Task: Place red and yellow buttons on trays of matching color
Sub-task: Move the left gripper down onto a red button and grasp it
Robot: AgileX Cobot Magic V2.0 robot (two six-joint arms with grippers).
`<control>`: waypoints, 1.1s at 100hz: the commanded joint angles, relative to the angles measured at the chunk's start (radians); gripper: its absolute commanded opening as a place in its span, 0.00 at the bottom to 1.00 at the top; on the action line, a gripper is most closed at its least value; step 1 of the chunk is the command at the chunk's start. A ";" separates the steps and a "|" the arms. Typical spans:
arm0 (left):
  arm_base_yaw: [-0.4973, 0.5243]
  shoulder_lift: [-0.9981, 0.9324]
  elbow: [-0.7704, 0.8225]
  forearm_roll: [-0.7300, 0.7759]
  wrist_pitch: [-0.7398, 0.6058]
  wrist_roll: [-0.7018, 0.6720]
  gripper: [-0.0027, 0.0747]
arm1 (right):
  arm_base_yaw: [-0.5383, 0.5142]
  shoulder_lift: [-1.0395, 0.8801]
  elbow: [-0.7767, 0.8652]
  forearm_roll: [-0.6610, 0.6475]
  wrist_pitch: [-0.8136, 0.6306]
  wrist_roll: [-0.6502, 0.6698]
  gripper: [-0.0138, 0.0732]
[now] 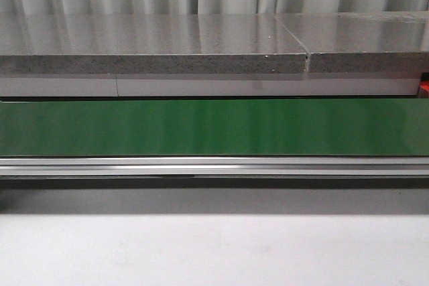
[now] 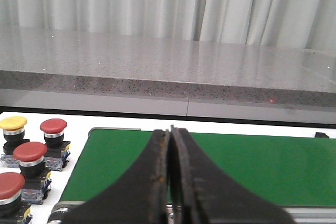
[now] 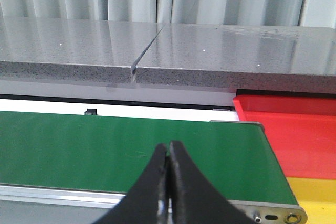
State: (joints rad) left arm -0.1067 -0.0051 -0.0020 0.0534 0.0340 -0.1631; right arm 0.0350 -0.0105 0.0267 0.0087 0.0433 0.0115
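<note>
In the left wrist view three red buttons (image 2: 30,152) and one yellow button (image 2: 13,124) stand on a white surface beside the end of the green belt (image 2: 252,166). My left gripper (image 2: 170,132) hovers over that belt end, shut with nothing in it. The right wrist view has the red tray (image 3: 294,135) and the yellow tray (image 3: 315,195) past the belt's other end. My right gripper (image 3: 168,148) is shut and empty above the belt (image 3: 105,150). No gripper shows in the front view.
A green conveyor belt (image 1: 214,127) with an aluminium rail (image 1: 214,165) runs across the front view. Behind it lies a grey speckled stone counter (image 1: 154,48), with curtains at the back. A sliver of the red tray (image 1: 424,86) peeks in at the far right.
</note>
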 commanded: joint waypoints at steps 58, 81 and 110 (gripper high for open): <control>-0.007 -0.011 -0.078 0.000 0.030 -0.007 0.01 | 0.004 -0.019 -0.014 -0.009 -0.082 -0.004 0.08; -0.007 0.133 -0.306 -0.025 0.269 -0.007 0.01 | 0.004 -0.019 -0.014 -0.009 -0.082 -0.004 0.08; -0.007 0.404 -0.598 -0.025 0.608 -0.007 0.01 | 0.004 -0.019 -0.014 -0.009 -0.082 -0.004 0.08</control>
State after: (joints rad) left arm -0.1067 0.3141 -0.5042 0.0360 0.6095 -0.1631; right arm 0.0350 -0.0105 0.0267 0.0087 0.0433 0.0115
